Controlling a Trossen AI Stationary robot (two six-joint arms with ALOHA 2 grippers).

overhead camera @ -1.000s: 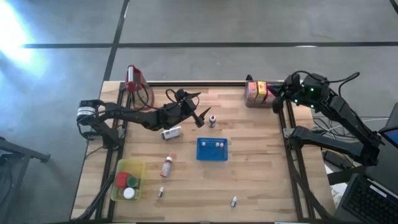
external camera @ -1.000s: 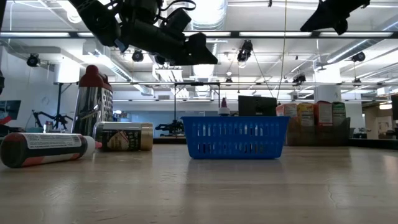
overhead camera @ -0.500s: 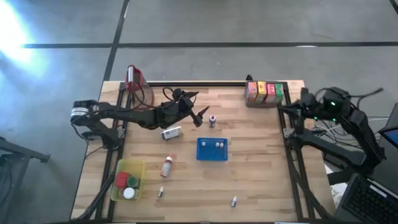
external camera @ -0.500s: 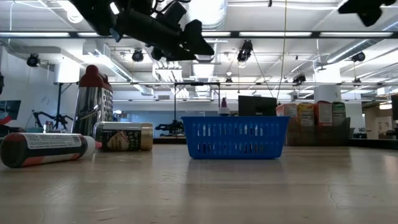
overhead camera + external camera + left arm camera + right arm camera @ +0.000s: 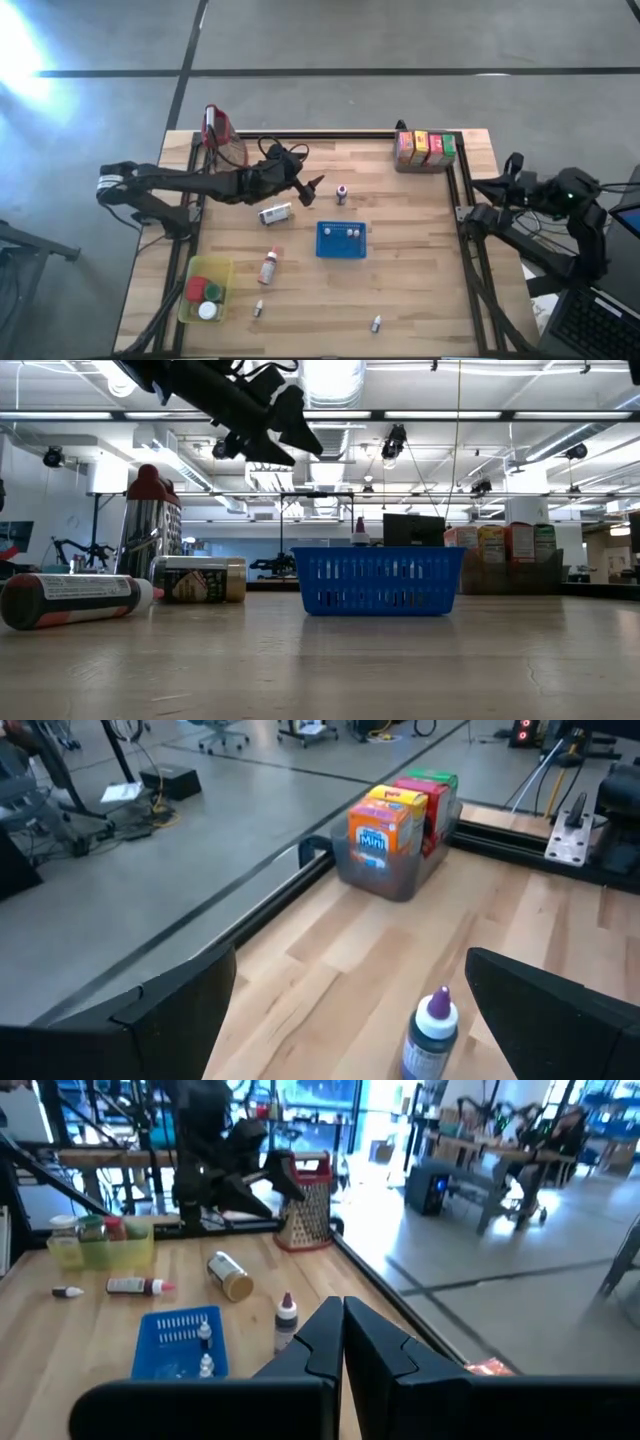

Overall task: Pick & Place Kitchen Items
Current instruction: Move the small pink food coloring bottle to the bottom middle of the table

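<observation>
Wooden table fills the lower middle of the view from above. The left gripper hangs over the back left part of it with its two fingers spread wide and nothing between them. Just beside it stands a small bottle with a purple cap. A small round tin with a gold end lies on its side near the gripper. The blue plastic tray with holes sits in the middle with three tiny white-capped bottles inside. A red and white tube lies to its left. A yellow-green bin near the front left corner holds red, green and white lids. Four small cartons in orange, yellow, red and green stand in a row at the back right. The right gripper is off the table's right edge, pinched shut and holding nothing.

From table height, the left gripper hangs high above the lying tin and the tube.

From the left wrist, the purple-capped bottle stands between the wide dark fingers, not touching them. The cartons stand farther back.

From the right wrist, the closed fingers point across the table to the right of the blue tray.
</observation>
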